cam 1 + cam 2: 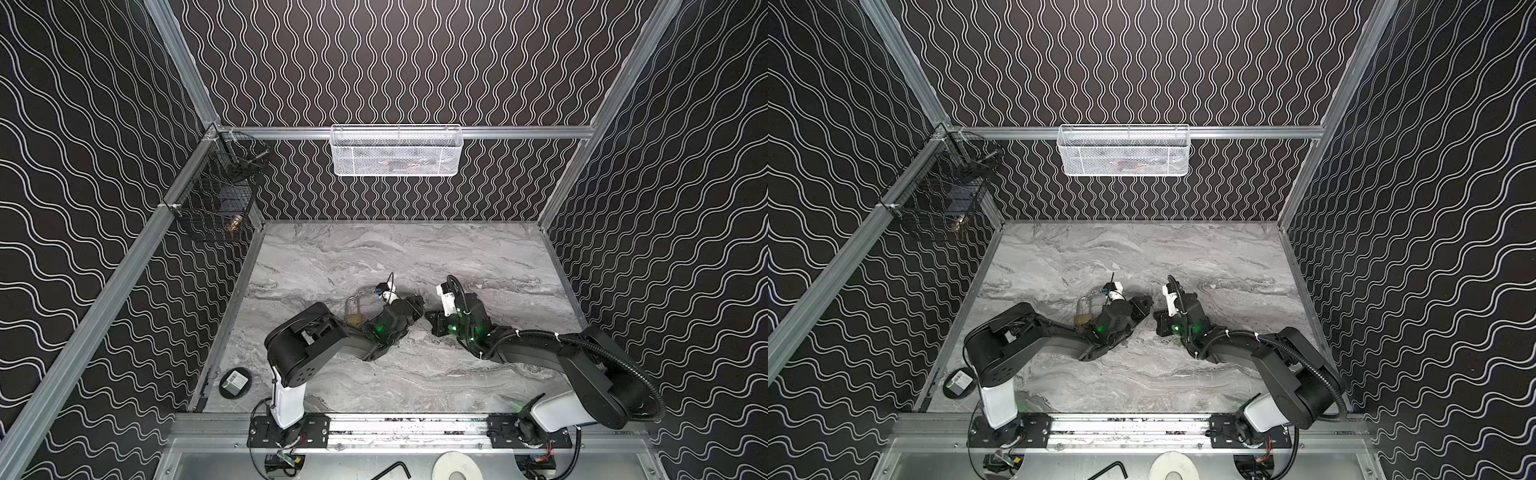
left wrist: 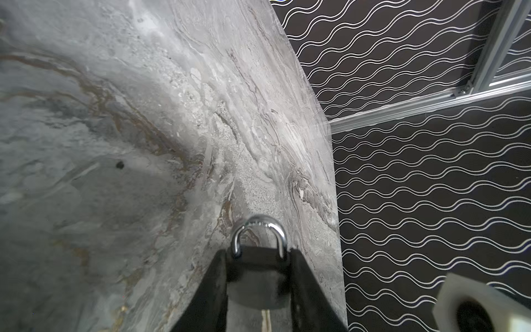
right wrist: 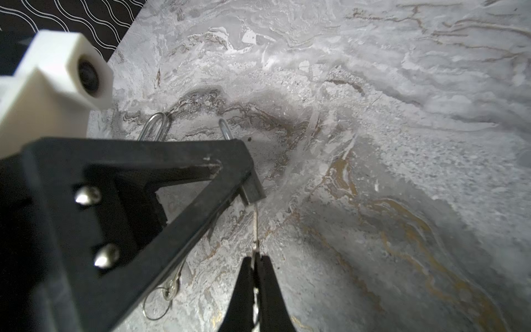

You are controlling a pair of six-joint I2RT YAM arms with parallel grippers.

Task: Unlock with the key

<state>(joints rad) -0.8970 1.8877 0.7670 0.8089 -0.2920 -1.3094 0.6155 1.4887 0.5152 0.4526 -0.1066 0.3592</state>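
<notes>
Padlock (image 2: 258, 287) is clamped by its body between the fingers of the left gripper (image 2: 258, 254), with the shackle pointing away from the wrist. Right gripper (image 3: 255, 260) is closed on the key (image 3: 256, 227). The thin blade of the key reaches the underside of the padlock body; whether it sits inside the keyhole cannot be told. In both top views the two grippers meet tip to tip over the centre of the marble table (image 1: 374, 257). A brass-bodied padlock (image 1: 353, 318) lies on the table just left of the left gripper. A wire ring (image 3: 161, 304) lies flat near the grippers.
</notes>
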